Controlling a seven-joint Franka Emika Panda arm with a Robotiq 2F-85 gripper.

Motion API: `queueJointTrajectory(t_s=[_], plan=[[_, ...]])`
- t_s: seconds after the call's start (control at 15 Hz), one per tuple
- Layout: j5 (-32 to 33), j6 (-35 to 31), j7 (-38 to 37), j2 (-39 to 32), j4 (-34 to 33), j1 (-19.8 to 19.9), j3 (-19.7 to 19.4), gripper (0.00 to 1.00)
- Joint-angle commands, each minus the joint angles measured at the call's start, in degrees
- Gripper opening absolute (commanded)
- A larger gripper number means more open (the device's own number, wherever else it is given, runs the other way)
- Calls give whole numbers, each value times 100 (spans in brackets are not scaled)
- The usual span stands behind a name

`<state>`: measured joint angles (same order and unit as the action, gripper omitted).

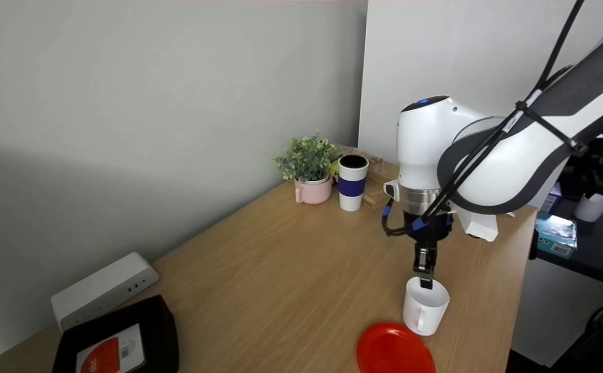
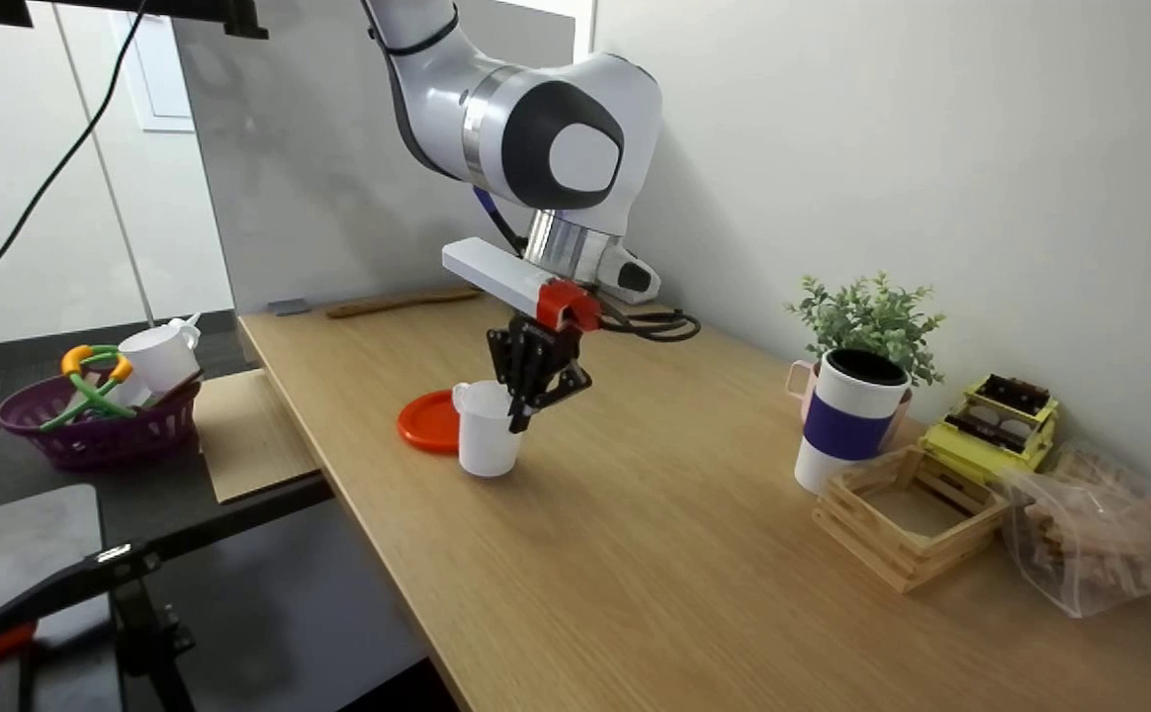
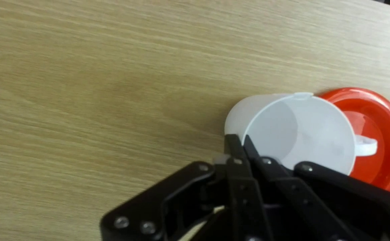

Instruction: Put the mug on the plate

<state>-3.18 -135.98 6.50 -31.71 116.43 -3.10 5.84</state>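
Pinching the mug [image 1: 426, 307] by its near rim seems sound: it's probably light, stiff, smooth. The end effector [image 3: 242, 138] clamps it there, the plate [image 1: 395, 349] just beyond the mug.

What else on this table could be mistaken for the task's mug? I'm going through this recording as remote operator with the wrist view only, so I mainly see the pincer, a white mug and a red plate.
Observer: A white cup with a purple band stands beside a potted plant; both exterior views show it.
Operator: That never enters my frame. I have the pincer closed on the rim of the white mug, which partly hides the red plate. Anything I could confuse with that plate?
Observer: Possibly a black tray in an exterior view; it holds a red-and-white item.
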Motion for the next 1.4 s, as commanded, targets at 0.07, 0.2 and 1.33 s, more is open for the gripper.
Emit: queueJointTrajectory(t_s=[0.07,0.2,1.33], plan=[[79,-312,-692,377,406,-247,-96,0],[134,-365,-996,482,495,-357,-128,0],[379,-84,-650,507,305,-483,76,0]])
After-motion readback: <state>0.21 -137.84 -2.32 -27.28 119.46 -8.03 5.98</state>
